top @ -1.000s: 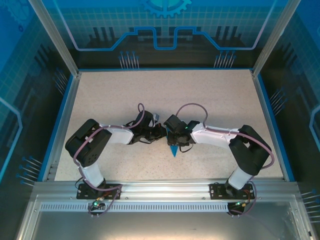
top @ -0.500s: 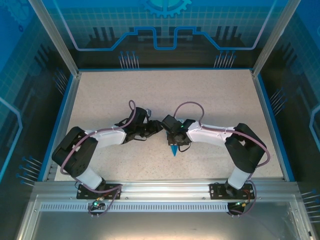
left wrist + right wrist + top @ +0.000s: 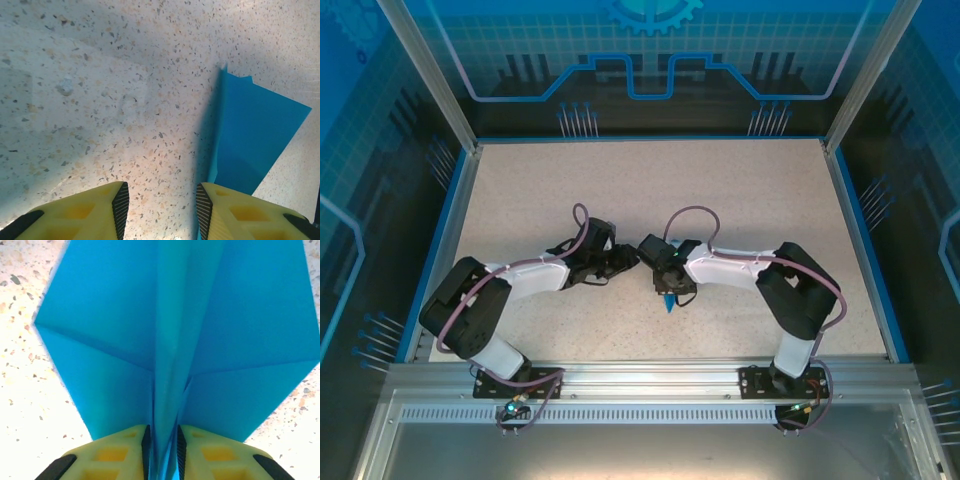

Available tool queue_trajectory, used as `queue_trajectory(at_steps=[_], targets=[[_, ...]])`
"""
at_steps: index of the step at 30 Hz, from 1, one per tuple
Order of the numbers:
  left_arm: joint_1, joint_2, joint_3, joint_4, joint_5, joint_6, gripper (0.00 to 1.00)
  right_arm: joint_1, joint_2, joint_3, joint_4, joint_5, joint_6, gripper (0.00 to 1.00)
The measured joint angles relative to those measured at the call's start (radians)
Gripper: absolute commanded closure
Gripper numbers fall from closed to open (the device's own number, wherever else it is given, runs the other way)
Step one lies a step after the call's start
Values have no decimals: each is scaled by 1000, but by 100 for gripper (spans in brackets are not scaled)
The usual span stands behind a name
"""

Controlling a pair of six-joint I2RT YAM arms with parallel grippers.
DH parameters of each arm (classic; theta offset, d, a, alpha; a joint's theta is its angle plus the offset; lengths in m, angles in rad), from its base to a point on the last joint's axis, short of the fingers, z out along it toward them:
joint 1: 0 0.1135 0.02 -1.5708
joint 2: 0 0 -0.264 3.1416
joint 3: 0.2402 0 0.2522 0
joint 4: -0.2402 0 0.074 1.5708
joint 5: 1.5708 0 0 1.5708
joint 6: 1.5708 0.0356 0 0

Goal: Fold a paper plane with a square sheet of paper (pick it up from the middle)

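The right gripper (image 3: pixel 163 442) pinches the narrow folded teal-blue paper plane (image 3: pixel 110 325) by its centre crease, mid speckled table (image 3: pixel 100 100). The left gripper (image 3: pixel 162 205) hangs spread beside it. With only 1 narrow pinch, the thin folds could slip free.

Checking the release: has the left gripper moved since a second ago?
Yes: the left gripper drew back leftward, toward the table's blue left rail, away from the narrow teal-blue folded paper plane pinched by the right gripper.

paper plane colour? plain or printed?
Plain teal-blue, no print. The paper plane shows best in the right wrist view.
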Motion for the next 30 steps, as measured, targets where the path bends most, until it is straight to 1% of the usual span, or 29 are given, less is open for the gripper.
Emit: queue_trajectory(at_steps=[4, 6, 9, 11, 14, 18, 20, 23, 26, 30], targets=[[0, -21, 0, -24, -23, 0, 57, 0, 0, 15, -17, 19, -1, 90], [0, -35, 0, -45, -41, 2, 54, 0, 0, 31, -26, 34, -9, 93], [5, -61, 0, -91, -76, 3, 48, 0, -5, 56, -26, 54, -40, 94], [11, -84, 0, -136, -110, 2, 43, -2, -6, 79, -26, 63, -71, 95], [19, -120, 0, -207, -165, -3, 32, -17, -6, 123, -20, 63, -127, 95], [32, -172, 0, -301, -233, -2, 20, -68, 10, 205, 0, 52, -204, 94], [39, -199, 0, -343, -269, -2, 14, -101, 45, 260, 22, 43, -237, 94], [44, -230, 0, -397, -313, 4, 7, -142, 121, 333, 43, 34, -277, 94], [45, -250, 0, -440, -341, 22, 4, -169, 200, 388, 49, 28, -301, 93], [45, -273, 0, -478, -358, 36, 2, -187, 278, 439, 48, 16, -325, 93]])
